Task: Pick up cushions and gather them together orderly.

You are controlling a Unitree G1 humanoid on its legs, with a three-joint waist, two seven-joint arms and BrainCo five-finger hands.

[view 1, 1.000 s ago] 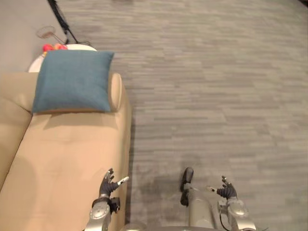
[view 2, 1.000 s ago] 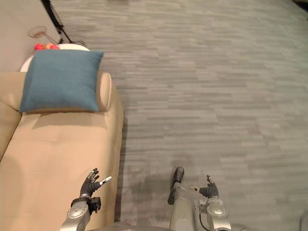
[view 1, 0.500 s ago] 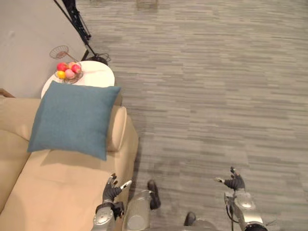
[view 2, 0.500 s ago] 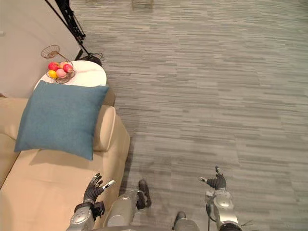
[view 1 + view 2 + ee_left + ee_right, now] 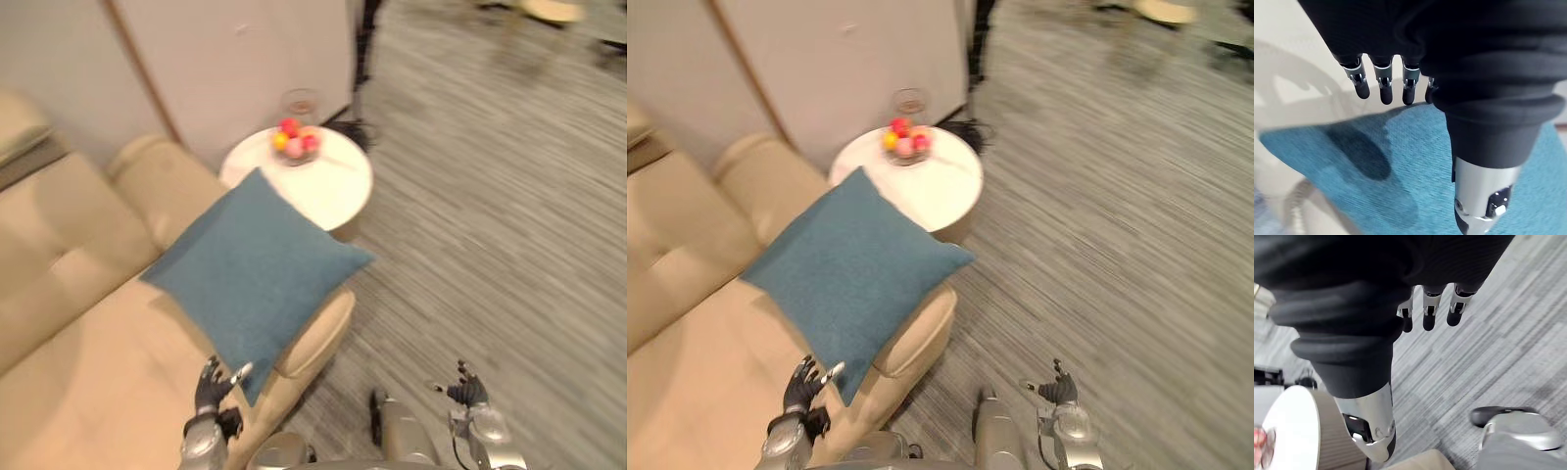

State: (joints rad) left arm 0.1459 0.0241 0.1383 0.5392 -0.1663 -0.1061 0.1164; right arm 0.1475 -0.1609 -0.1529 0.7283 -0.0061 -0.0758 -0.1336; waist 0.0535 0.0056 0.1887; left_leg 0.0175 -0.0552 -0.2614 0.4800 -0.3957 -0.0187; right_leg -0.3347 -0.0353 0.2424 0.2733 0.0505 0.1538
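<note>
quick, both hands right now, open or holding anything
Left hand: open, holding nothing, by the blue cushion.
Right hand: open, holding nothing, over the floor.

1 square teal-blue cushion [image 5: 253, 279] rests on the beige sofa [image 5: 69, 323], turned like a diamond. It leans tilted over the rounded armrest, with 1 corner pointing toward the round white side table [image 5: 338, 191].

Silver dark-tipped fingers [image 5: 1384, 87], black ribbed covers [image 5: 1474, 63]

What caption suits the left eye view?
Left hand hovers open beside a square teal fabric cushion lying on the beige sofa.
</note>
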